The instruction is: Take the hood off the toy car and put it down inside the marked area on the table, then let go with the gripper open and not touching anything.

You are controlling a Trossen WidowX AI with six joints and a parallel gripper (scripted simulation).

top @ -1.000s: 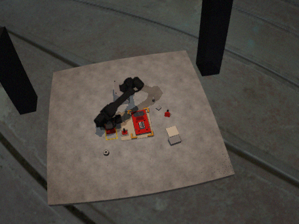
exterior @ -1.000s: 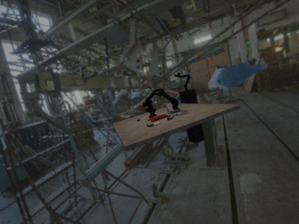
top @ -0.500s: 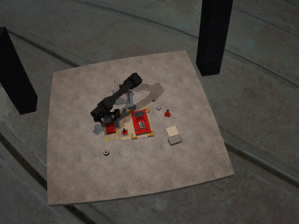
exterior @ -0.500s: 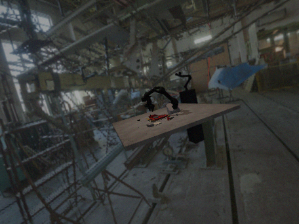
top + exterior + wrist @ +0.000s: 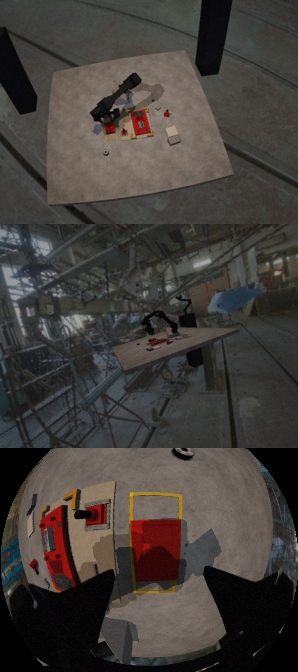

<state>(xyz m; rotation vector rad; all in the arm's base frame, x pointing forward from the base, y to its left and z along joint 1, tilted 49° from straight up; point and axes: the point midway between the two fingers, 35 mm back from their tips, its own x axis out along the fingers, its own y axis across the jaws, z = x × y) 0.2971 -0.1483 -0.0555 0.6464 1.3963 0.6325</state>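
The hood, a flat dark-red plate (image 5: 110, 128) (image 5: 157, 555), lies inside the yellow marked outline (image 5: 111, 139) (image 5: 156, 494), toward its near end in the wrist view. It covers parts of the outline's long sides. My gripper (image 5: 110, 120) (image 5: 150, 333) (image 5: 161, 572) is open and empty above the hood. In the wrist view its fingers stand wide on both sides of the hood, with a gap to each. The red toy car (image 5: 146, 129) (image 5: 159, 341) (image 5: 59, 538) stands beside the marked area.
Orange corner brackets hold the car's place on a beige board (image 5: 125, 138) (image 5: 90, 493). A red piece with a black knob (image 5: 123, 132) (image 5: 100, 514) stands on that board, near the outline. A small wheel (image 5: 106, 152) (image 5: 183, 452), another red piece (image 5: 166, 114) and a pale block (image 5: 171, 131) lie farther off.
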